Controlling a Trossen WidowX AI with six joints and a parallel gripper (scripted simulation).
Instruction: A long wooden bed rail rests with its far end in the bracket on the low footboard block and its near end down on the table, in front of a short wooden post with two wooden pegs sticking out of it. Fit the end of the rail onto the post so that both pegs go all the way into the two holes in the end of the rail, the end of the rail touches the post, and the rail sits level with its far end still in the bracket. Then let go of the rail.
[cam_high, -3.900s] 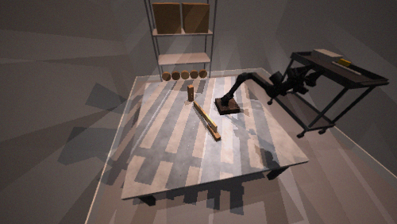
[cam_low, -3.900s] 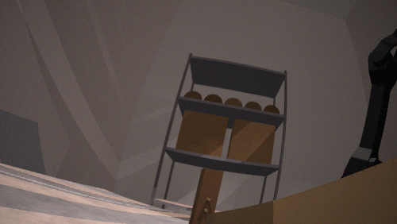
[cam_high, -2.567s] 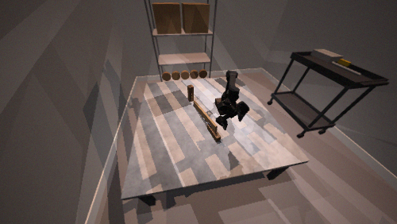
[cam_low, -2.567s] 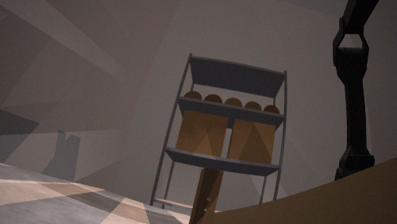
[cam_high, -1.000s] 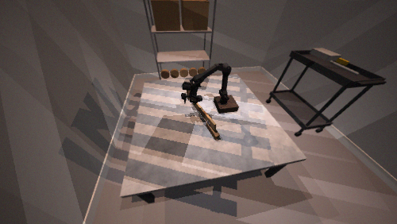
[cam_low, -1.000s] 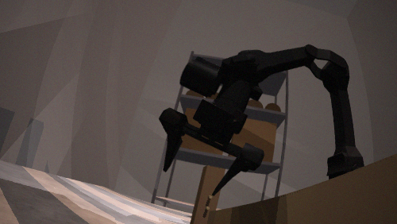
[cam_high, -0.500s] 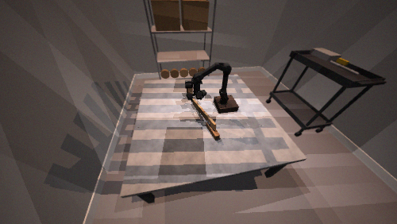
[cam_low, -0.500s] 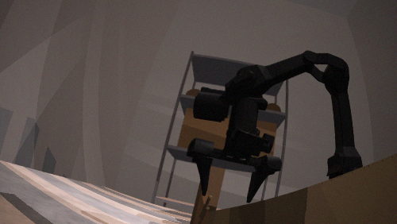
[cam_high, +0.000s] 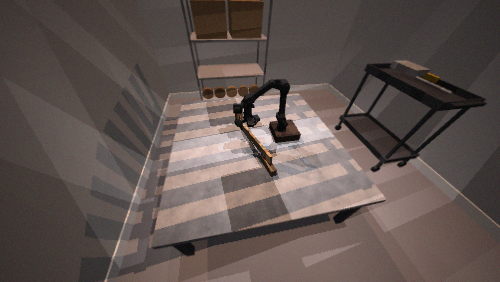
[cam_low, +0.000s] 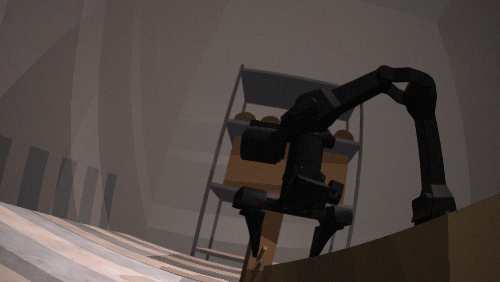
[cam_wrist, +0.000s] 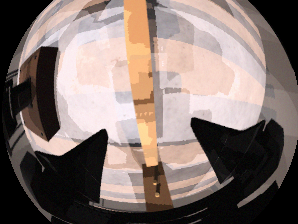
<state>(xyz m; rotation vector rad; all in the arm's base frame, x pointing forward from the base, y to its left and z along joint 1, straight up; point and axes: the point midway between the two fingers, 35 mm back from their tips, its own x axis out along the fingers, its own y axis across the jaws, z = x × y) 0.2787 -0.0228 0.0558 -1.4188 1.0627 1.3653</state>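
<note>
The rail (cam_high: 258, 144) (cam_low: 380, 255) (cam_wrist: 141, 75) runs from the footboard block (cam_high: 273, 171) toward the upright post (cam_low: 271, 235) (cam_wrist: 156, 201). Two pegs stick out of the post, an upper peg (cam_low: 264, 250) and a lower peg (cam_low: 257, 266); both show bare beside the rail's end, outside its holes. The near end's height above the table is hard to tell. My gripper (cam_high: 244, 123) (cam_low: 285, 255) (cam_wrist: 149, 127) is open and empty. It points down above the rail near the post, with one finger on each side of the rail in the wrist view. The bracket is too small to make out.
The arm's base box (cam_high: 285, 132) (cam_wrist: 46, 95) stands beside the rail on the table (cam_high: 200, 200). A shelf rack (cam_high: 230, 71) (cam_low: 295, 90) with boxes stands behind the table. A dark cart (cam_high: 400, 85) stands on the floor at the right.
</note>
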